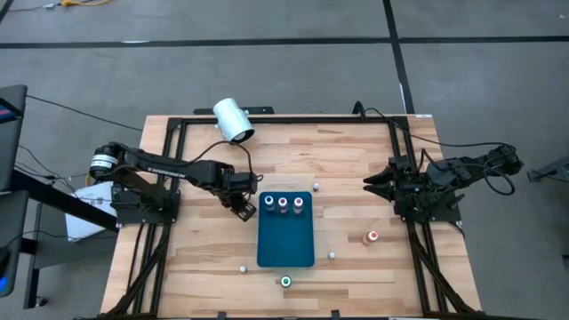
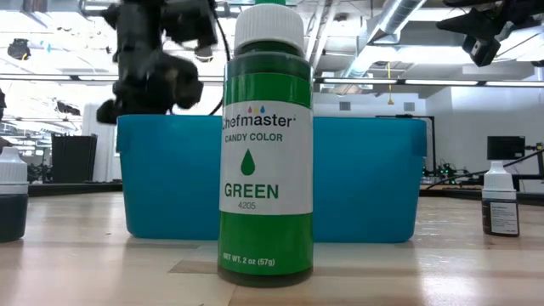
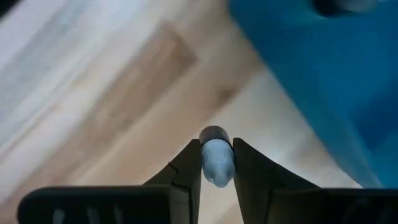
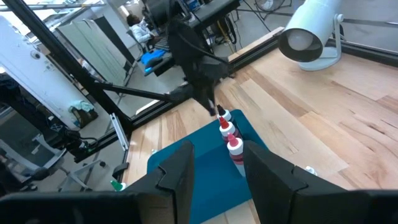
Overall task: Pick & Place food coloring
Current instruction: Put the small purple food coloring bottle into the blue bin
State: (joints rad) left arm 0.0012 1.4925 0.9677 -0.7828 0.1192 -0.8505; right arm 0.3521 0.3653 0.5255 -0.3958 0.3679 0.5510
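We're looking at two dark, near-black arms of jointed, blocky links. The left arm carries pale lettering along its long link and a silvery cylinder with black bands at its base end, with a black cable looping off behind the wrist. The right arm is all black, cables curling along its links. Up close, the left gripper shows two matte black fingers, wedge-shaped, narrowing toward the tips from a flat ribbed bar behind them. The right gripper has the same angular black wedges.
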